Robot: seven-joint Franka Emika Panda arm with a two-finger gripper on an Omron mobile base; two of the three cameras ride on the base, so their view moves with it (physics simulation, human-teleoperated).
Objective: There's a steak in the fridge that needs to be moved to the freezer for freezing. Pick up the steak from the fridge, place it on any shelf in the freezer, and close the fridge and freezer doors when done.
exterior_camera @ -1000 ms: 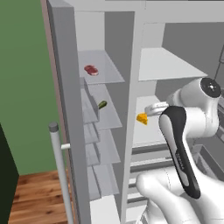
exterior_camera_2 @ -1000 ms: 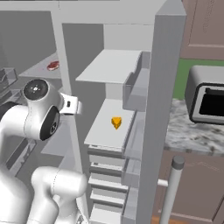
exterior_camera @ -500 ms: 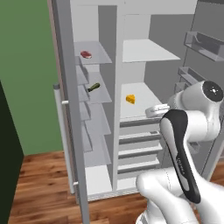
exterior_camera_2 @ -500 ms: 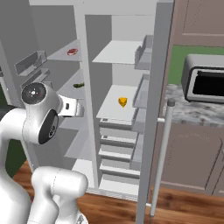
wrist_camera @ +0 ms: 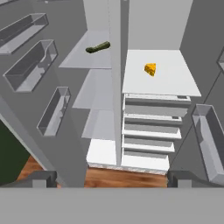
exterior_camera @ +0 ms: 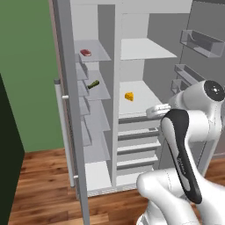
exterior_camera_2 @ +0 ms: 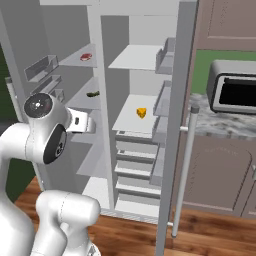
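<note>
Base has been backed off since the earlier frame; whole cabinet is now seen. Both doors (exterior_camera_2: pixel 175 125) are swung open. Steak (exterior_camera: pixel 85 52) is seen on the top freezer (exterior_camera: pixel 94 101) shelf, 12 o'clock of the green vegetable (exterior_camera: pixel 93 84). Gripper (wrist_camera: pixel 112 177) jaws are spread wide, nothing held.

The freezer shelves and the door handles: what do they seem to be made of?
The thin translucent freezer shelves look like frosted plastic or glass: pale, and partly see-through. The vertical silver bar handle looks like brushed metal, with a smooth grey sheen; being rendered, neither is certain.
</note>
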